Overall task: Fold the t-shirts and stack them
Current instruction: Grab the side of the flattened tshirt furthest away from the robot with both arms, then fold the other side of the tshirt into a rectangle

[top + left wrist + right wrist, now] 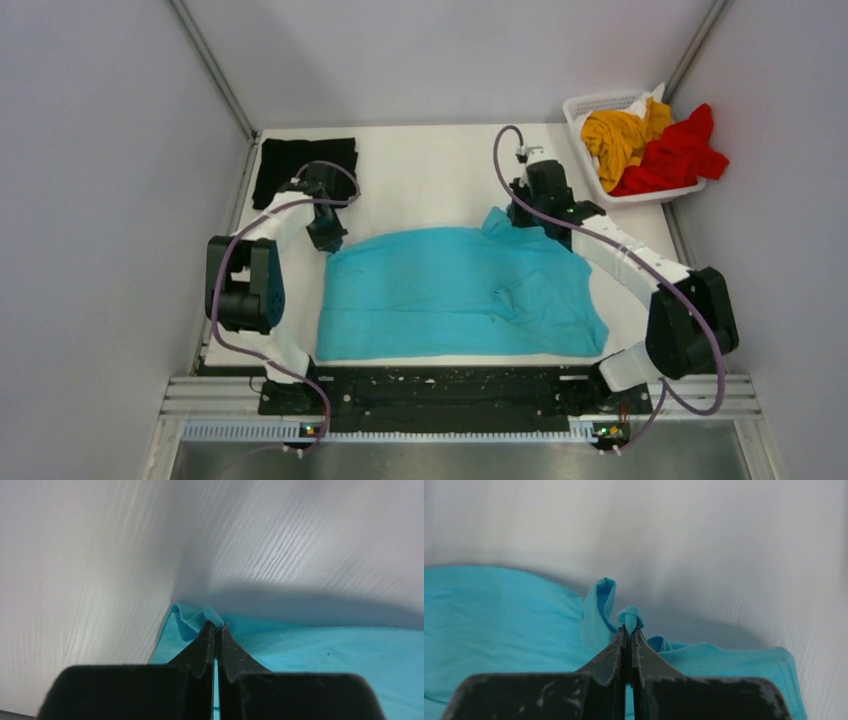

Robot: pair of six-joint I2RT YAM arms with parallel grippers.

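A turquoise t-shirt (455, 292) lies spread on the white table between the arms. My left gripper (330, 240) is shut on its far left corner, with a fold of turquoise cloth (192, 617) pinched at the tips. My right gripper (515, 218) is shut on its far edge, with a bunch of turquoise cloth (630, 616) between the tips. A folded black t-shirt (303, 165) lies at the far left of the table. The mustard yellow t-shirt (620, 135) and the red t-shirt (680, 150) are crumpled in the basket.
A white lattice basket (585, 105) stands at the far right corner, with the red cloth hanging over its right rim. Grey walls close in the table on the left, back and right. A black rail with the arm bases (440, 390) runs along the near edge.
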